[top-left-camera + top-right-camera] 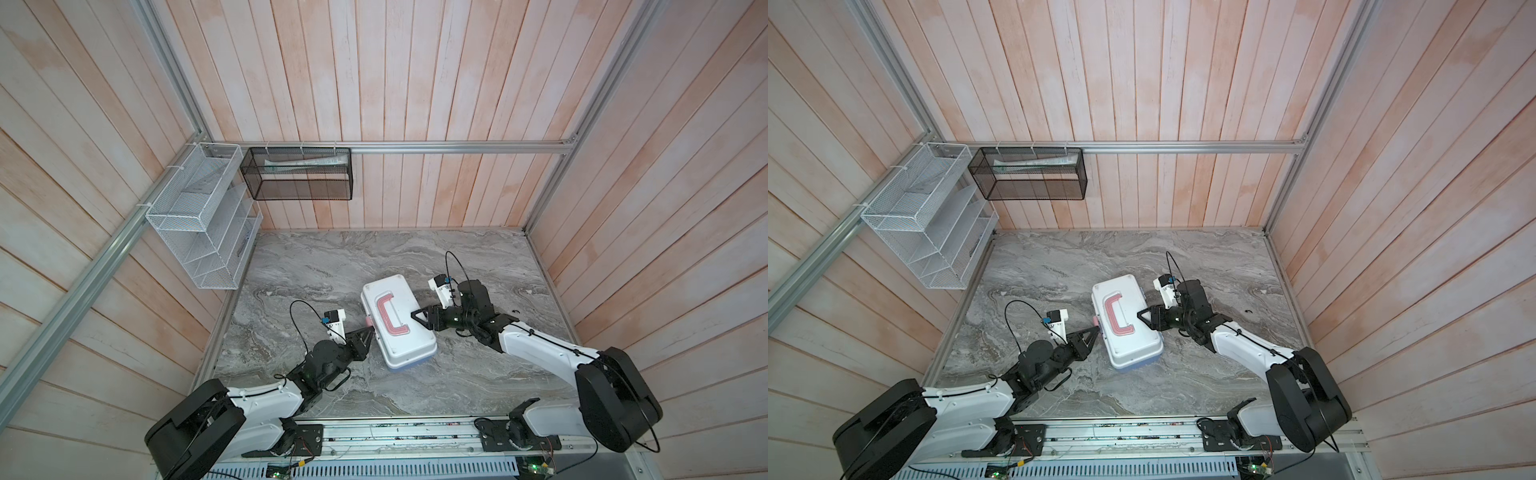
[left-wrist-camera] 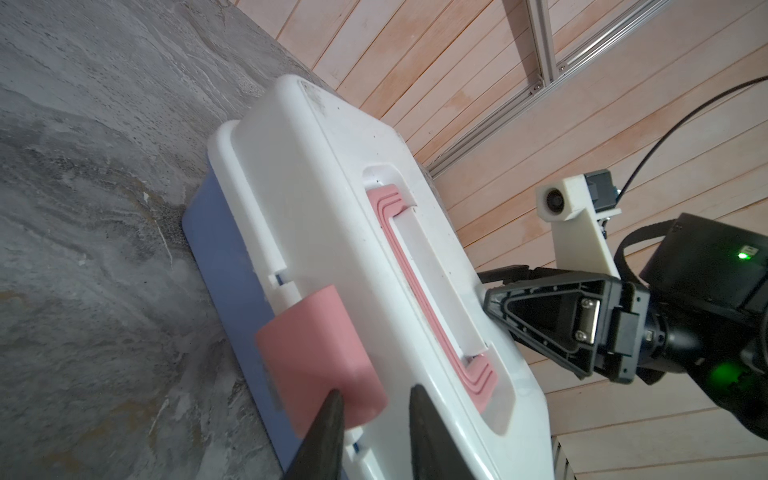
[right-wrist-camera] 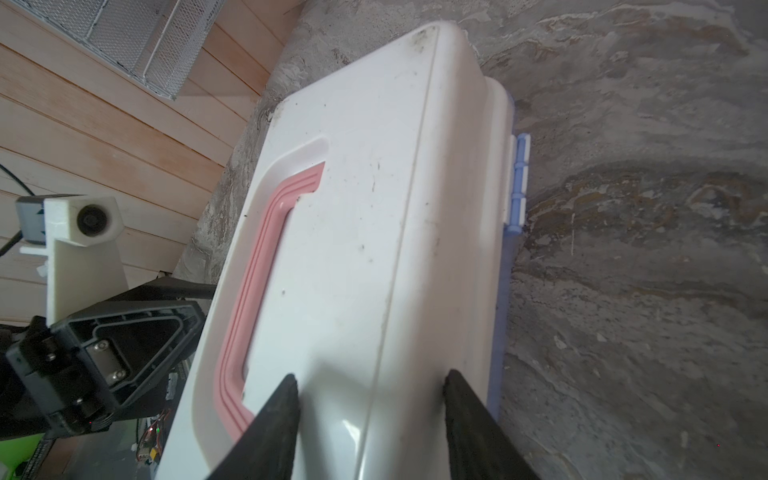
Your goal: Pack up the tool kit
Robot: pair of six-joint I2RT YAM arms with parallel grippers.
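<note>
The tool kit (image 1: 398, 347) lies shut in the middle of the bench (image 1: 332, 266). The left end effector (image 2: 374, 397), on a low, outstretched arm, straddles the kit's pink latch (image 2: 316, 349) with jaws narrowly apart; whether it grips is unclear. The right end effector (image 3: 370, 380), on a bent arm, is over the lid with jaws wide apart and holds nothing.

Tool kit lid (image 3: 374, 208) smooth, glossy white plastic; tabletop (image 1: 332, 270) matt grey marble-look; walls (image 1: 415, 83) planked wood.

Both top views look steeply down from overhead onto the whole desk (image 1: 332, 266), from well back. My wrist cameras ride close behind my left end effector (image 2: 376, 392) and right end effector (image 3: 372, 376), facing the tool kit (image 2: 332, 187) from opposite sides; all four share its lid (image 3: 374, 208).
</note>
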